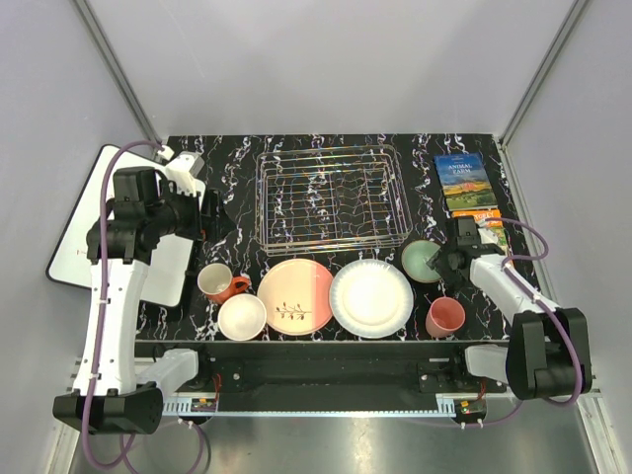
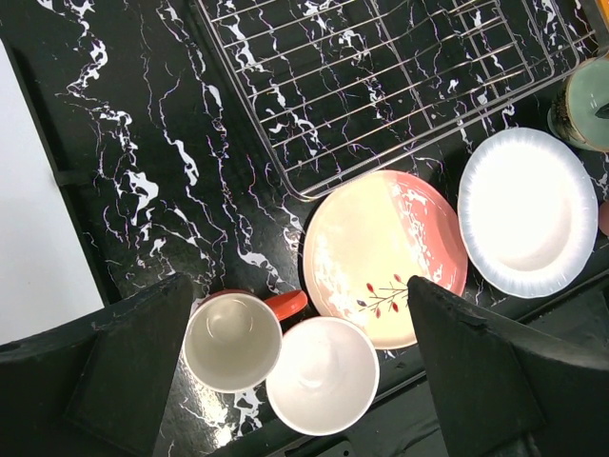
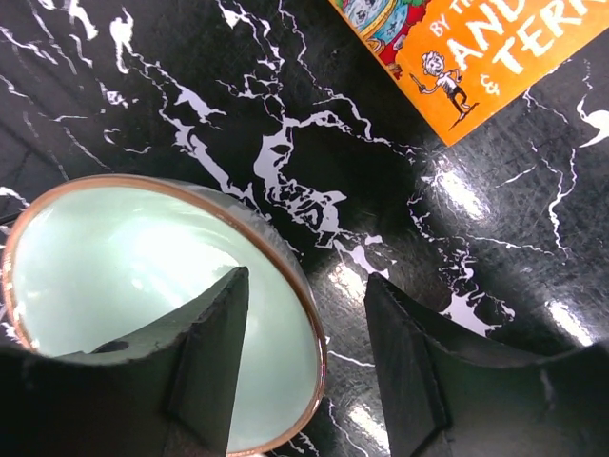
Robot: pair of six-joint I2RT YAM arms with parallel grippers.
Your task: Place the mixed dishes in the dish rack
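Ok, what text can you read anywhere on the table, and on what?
"ANIMAL FARM": blue book cover, small, probably so.
"BY TH", "AND", "TERR": orange book cover, cut off at the frame edge.
Smaller print on both books: too small to read.

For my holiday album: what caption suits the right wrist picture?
Right pincer straddles the rim of the mint-green bowl, one finger inside, one outside; orange book nearby.

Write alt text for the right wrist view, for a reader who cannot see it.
The right gripper straddles the rim of the mint-green bowl, one dark finger inside and one outside, jaws apart. The bowl sits on a black marbled table, with a corner of an orange book at upper right.
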